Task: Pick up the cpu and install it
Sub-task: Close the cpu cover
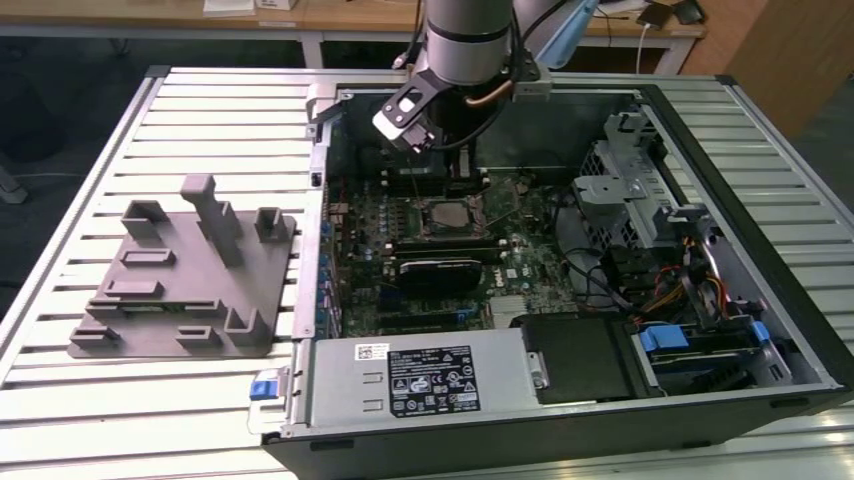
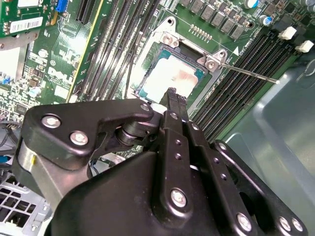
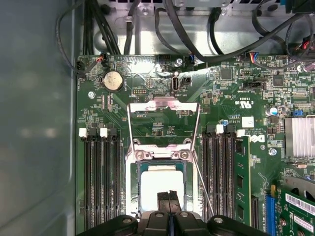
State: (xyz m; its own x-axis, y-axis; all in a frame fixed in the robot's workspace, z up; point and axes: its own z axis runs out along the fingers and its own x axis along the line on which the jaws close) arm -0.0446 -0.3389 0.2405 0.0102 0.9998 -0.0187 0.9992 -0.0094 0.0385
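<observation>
While the arm [image 1: 467,40] hung over the open computer case [image 1: 747,150] on the slatted metal surface [image 1: 200,110], the cpu [image 3: 158,181] lay flat in the socket [image 3: 162,154] on the green motherboard [image 3: 147,83]. Its shiny silver top faced up, out of the case. It looked close to square, so no long axis could be told. Its edges ran in line with the socket frame and with the black memory slots [image 3: 101,182] on either side. In the second wrist view, the cpu [image 2: 165,81] showed as a pale plate with a thin darker rim inside the metal frame.

The pincer [image 3: 169,195] stood directly over the near part of the cpu. Its two black fingertips were pressed together with nothing between them. In the second wrist view, the pincer [image 2: 171,92] pointed down at the chip's edge. Whether the tips touched the silver top or hovered just above it could not be told.

The socket's load plate [image 3: 163,104] was swung open and stood up beyond the cpu. The thin retention lever [image 3: 203,184] was raised and slanted beside the socket.

In the exterior view, a grey fixture plate [image 1: 174,290] with upright posts sat on the surface at the exterior view's left, close beside the case. The power supply [image 1: 427,375] filled the left part of the case's near edge.
</observation>
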